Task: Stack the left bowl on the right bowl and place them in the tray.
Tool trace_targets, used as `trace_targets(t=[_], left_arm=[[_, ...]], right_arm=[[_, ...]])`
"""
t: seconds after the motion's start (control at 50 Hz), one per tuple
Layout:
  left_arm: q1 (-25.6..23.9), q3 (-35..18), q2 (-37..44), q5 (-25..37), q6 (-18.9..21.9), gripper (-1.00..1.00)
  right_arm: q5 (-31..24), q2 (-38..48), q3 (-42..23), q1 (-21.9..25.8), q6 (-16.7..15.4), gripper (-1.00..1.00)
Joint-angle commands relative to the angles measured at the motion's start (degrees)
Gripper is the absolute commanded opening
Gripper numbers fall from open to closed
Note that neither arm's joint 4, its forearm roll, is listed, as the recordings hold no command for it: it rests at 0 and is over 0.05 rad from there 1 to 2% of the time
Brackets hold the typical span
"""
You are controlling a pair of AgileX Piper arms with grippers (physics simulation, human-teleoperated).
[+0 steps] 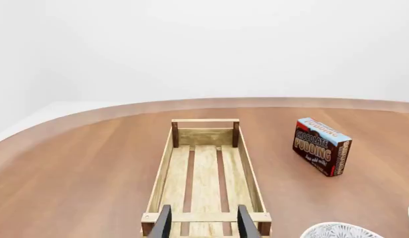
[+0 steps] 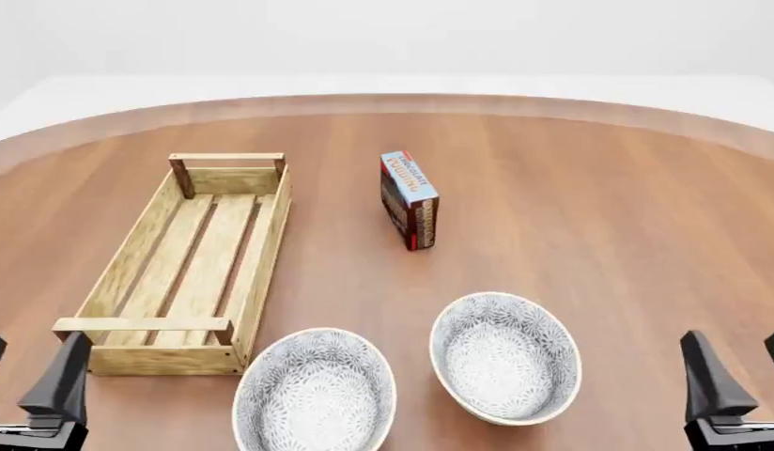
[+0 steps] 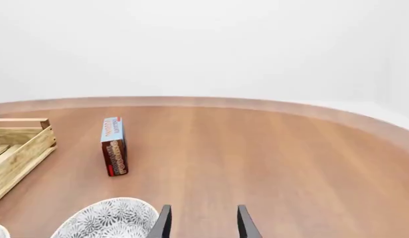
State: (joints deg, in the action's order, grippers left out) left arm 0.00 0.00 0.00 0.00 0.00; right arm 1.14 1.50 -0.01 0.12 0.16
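Wooden table (image 2: 588, 197) bears tray (image 2: 264, 246), carton (image 2: 409, 198), bowls (image 2: 316, 392).

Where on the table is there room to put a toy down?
The big bare patch is right of the pudding box, beyond the right bowl. The tray holds nothing, so its slats are free too. It is crowded near the front, where the left bowl sits close beside the right bowl and the tray's corner.
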Motion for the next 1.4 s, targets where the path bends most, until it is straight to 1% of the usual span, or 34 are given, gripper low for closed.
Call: trace_targets(t=[0.02, 0.1, 0.14, 0.16, 0.2, 0.22, 0.24, 0.26, 0.3, 0.34, 0.36, 0.44, 0.5, 0.52, 0.56, 0.58, 0.6, 0.62, 0.68, 0.7, 0.72, 0.8, 0.82, 0.86, 0.88, 0.9, 0.98, 1.08, 1.1, 1.14, 1.22, 1.28, 1.3, 1.4], left_arm=[[0.00, 0.00, 0.00, 0.00, 0.00, 1.00], [0.00, 0.00, 0.00, 0.00, 0.00, 1.00], [0.00, 0.00, 0.00, 0.00, 0.00, 1.00], [0.00, 0.00, 0.00, 0.00, 0.00, 1.00], [0.00, 0.00, 0.00, 0.00, 0.00, 1.00], [0.00, 0.00, 0.00, 0.00, 0.00, 1.00], [0.00, 0.00, 0.00, 0.00, 0.00, 1.00], [0.00, 0.00, 0.00, 0.00, 0.00, 1.00], [0.00, 0.00, 0.00, 0.00, 0.00, 1.00], [0.00, 0.00, 0.00, 0.00, 0.00, 1.00], [0.00, 0.00, 0.00, 0.00, 0.00, 1.00], [0.00, 0.00, 0.00, 0.00, 0.00, 1.00], [0.00, 0.00, 0.00, 0.00, 0.00, 1.00], [0.00, 0.00, 0.00, 0.00, 0.00, 1.00], [0.00, 0.00, 0.00, 0.00, 0.00, 1.00], [0.00, 0.00, 0.00, 0.00, 0.00, 1.00], [0.00, 0.00, 0.00, 0.00, 0.00, 1.00], [0.00, 0.00, 0.00, 0.00, 0.00, 1.00], [0.00, 0.00, 0.00, 0.00, 0.00, 1.00], [0.00, 0.00, 0.00, 0.00, 0.00, 1.00], [0.00, 0.00, 0.00, 0.00, 0.00, 1.00], [0.00, 0.00, 0.00, 0.00, 0.00, 1.00], [0.00, 0.00, 0.00, 0.00, 0.00, 1.00], [0.00, 0.00, 0.00, 0.00, 0.00, 1.00], [0.00, 0.00, 0.00, 0.00, 0.00, 1.00], [0.00, 0.00, 0.00, 0.00, 0.00, 1.00], [0.00, 0.00, 0.00, 0.00, 0.00, 1.00], [0.00, 0.00, 0.00, 0.00, 0.00, 1.00], [0.00, 0.00, 0.00, 0.00, 0.00, 1.00], [0.00, 0.00, 0.00, 0.00, 0.00, 1.00], [0.00, 0.00, 0.00, 0.00, 0.00, 1.00], [0.00, 0.00, 0.00, 0.00, 0.00, 1.00], [0.00, 0.00, 0.00, 0.00, 0.00, 1.00], [0.00, 0.00, 0.00, 0.00, 0.00, 1.00]], right_arm=[[3.66, 4.99, -0.01, 0.45, 0.61, 1.00], [3.78, 5.28, -0.01, 0.68, 1.43, 1.00], [8.36, 12.13, 0.00, 1.21, -2.38, 1.00], [7.77, 11.07, -0.01, 1.70, -1.28, 1.00], [7.73, 11.70, -0.32, 1.57, -1.68, 1.00], [6.52, 10.76, -0.84, 2.90, -2.65, 1.00], [4.65, 9.81, -1.90, 2.85, -2.44, 1.00], [2.83, 9.62, -3.55, 4.97, -3.35, 1.00], [0.26, 10.33, -6.66, 6.12, -4.42, 1.00], [1.30, 16.14, -9.14, 8.11, -4.12, 1.00], [0.50, 17.79, -11.61, 9.46, -4.02, 1.00], [-1.60, 24.47, -19.39, 12.08, -7.64, 1.00], [-2.61, 29.09, -23.87, 15.33, -10.19, 1.00], [-2.71, 31.21, -25.39, 16.84, -10.79, 1.00], [-2.80, 35.22, -27.86, 19.45, -10.31, 1.00], [-2.94, 36.89, -29.39, 19.46, -11.28, 1.00], [-2.94, 36.92, -29.41, 19.46, -11.28, 1.00], [-3.78, 40.17, -31.68, 21.81, -13.06, 1.00], [-4.27, 42.63, -33.65, 23.45, -13.71, 1.00], [-4.33, 43.88, -34.41, 25.03, -14.35, 1.00], [-4.44, 44.95, -35.02, 24.89, -15.07, 1.00], [-5.00, 51.07, -38.30, 28.08, -17.36, 1.00], [-5.18, 52.07, -39.04, 28.73, -17.50, 1.00], [-6.74, 55.26, -42.63, 30.73, -14.31, 1.00], [-6.75, 55.28, -42.66, 30.73, -14.31, 1.00], [-6.29, 56.38, -43.10, 31.58, -16.28, 1.00], [-6.03, 60.54, -44.81, 33.32, -17.18, 1.00], [-6.36, 67.12, -47.41, 36.88, -14.75, 1.00], [-6.73, 68.66, -48.21, 38.45, -13.22, 1.00], [-6.26, 69.94, -48.27, 38.54, -14.00, 1.00], [-5.97, 73.48, -49.27, 40.35, -13.43, 1.00], [-5.55, 75.00, -49.55, 41.10, -14.46, 1.00], [-5.81, 76.89, -50.45, 42.54, -13.90, 1.00], [-6.09, 80.66, -52.05, 44.84, -12.95, 1.00]])
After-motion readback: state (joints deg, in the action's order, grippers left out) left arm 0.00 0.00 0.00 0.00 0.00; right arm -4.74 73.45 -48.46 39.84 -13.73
